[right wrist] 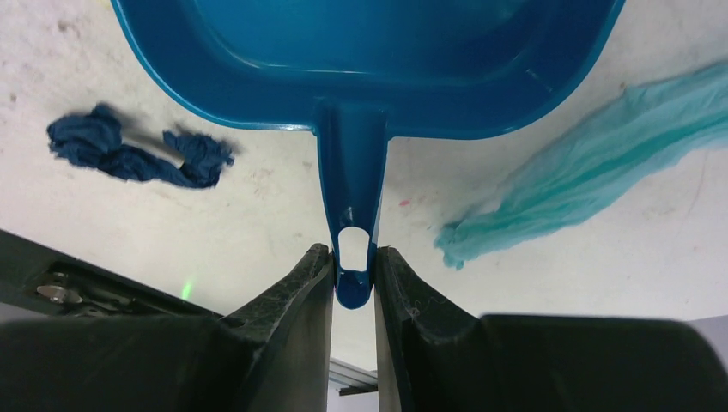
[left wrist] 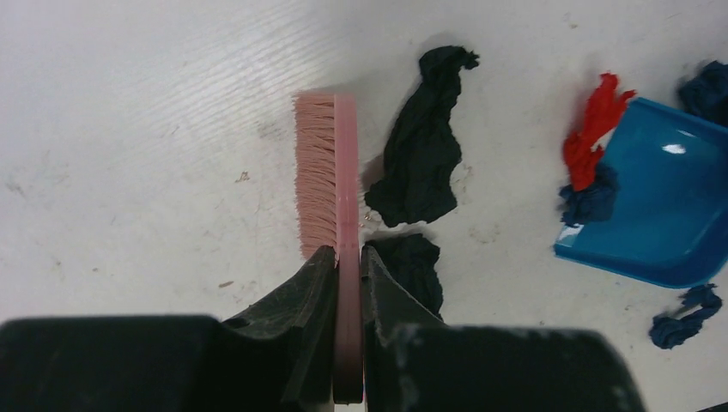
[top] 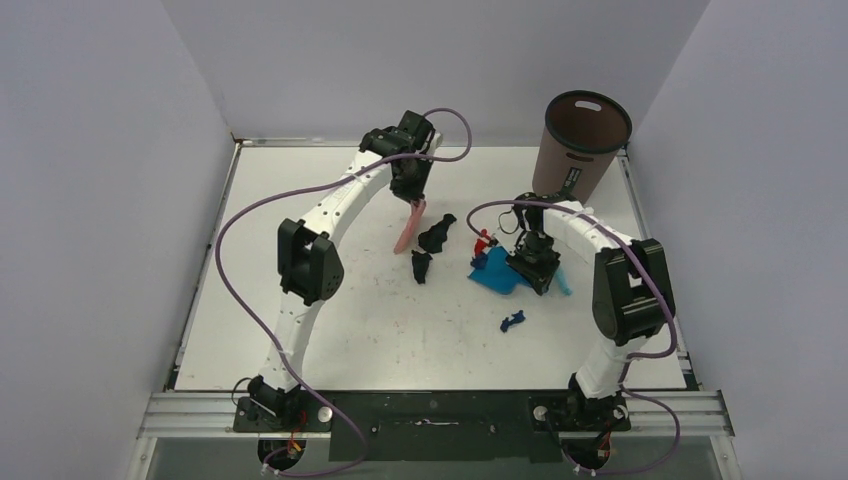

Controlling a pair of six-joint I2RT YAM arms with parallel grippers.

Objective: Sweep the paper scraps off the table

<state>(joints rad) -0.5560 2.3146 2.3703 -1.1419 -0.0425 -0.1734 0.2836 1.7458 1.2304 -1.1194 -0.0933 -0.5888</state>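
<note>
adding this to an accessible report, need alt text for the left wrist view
The left gripper clamps the handle of a pink brush, bristles facing left, above a white table. Two black paper scraps lie just right of the brush; further right a red scrap rests at the lip of a blue dustpan.

The brush [left wrist: 346, 172] clamped in the left gripper [left wrist: 348, 255] is smooth matt pink plastic with fine bristles. Right of that gripper lie crumpled matt black paper scraps [left wrist: 421, 159]. The dustpan [right wrist: 369, 51] pinched by the right gripper [right wrist: 353, 262] is glossy blue plastic (a highlight glints inside). Beside it, a light-blue strip [right wrist: 584, 172] looks thin and tissue-like. The table [left wrist: 129, 129] is matt white, scuffed.
</note>
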